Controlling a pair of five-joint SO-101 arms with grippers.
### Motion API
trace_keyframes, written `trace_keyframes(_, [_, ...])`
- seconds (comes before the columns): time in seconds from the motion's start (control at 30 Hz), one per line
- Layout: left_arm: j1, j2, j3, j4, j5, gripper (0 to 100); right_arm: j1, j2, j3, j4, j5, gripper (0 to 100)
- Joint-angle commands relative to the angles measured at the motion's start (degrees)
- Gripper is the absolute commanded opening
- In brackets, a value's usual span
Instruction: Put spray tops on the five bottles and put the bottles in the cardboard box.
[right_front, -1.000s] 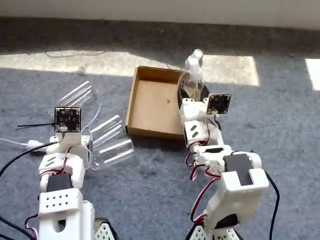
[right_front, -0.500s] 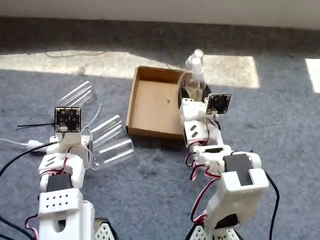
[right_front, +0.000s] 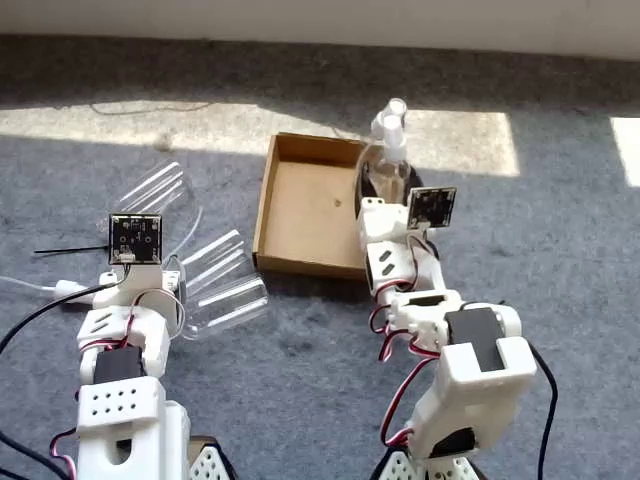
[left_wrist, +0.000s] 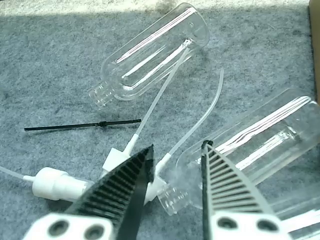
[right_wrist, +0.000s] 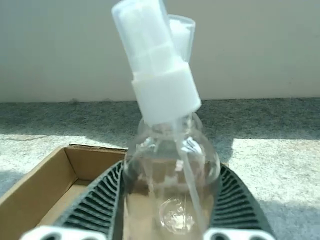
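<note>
Bottle (right_front: 386, 168) still at cardboard box's (right_front: 263, 205) right edge.

Three bottles (right_front: 222, 283) left of cardboard box (right_front: 300, 212)

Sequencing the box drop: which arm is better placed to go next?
Right. The right gripper holds a spray-topped bottle at the cardboard box edge; the left gripper hangs open above uncapped bottles.

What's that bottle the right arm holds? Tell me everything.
A clear plastic bottle, round-shouldered, with a white spray top tilted on its neck and a thin tube running down inside. The right arm's black ribbed jaws clamp its sides, holding it roughly upright at the cardboard box's right edge.
</note>
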Motion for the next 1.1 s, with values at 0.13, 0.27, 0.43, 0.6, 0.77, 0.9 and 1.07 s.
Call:
trace_keyframes(0.13, [0.9,-0.9,-0.3,-1.1,-0.2,15,-0.8,-0.4,-2.1,-1.0,0.9,13.9])
trace_keyframes(0.27, [0.9,-0.9,-0.3,-1.1,-0.2,15,-0.8,-0.4,-2.1,-1.0,0.9,13.9])
trace_keyframes(0.43, [0.9,-0.9,-0.3,-1.1,-0.2,15,-0.7,-0.4,-2.1,-1.0,0.9,20.3])
trace_keyframes(0.6, [0.9,-0.9,-0.3,-1.1,-0.2,15,-0.7,-0.4,-2.1,-1.0,0.9,23.2])
trace_keyframes(0.77, [0.9,-0.9,-0.3,-1.1,-0.2,15,-0.7,-0.4,-2.1,-1.0,0.9,23.2])
trace_keyframes(0.9, [0.9,-0.9,-0.3,-1.1,-0.2,15,-0.7,-0.7,-2.1,-1.0,0.9,23.2])
trace_keyframes(1.07, [0.8,-0.9,-0.3,-1.1,-0.2,15,-0.7,-0.8,-2.5,-1.0,1.0,23.2])
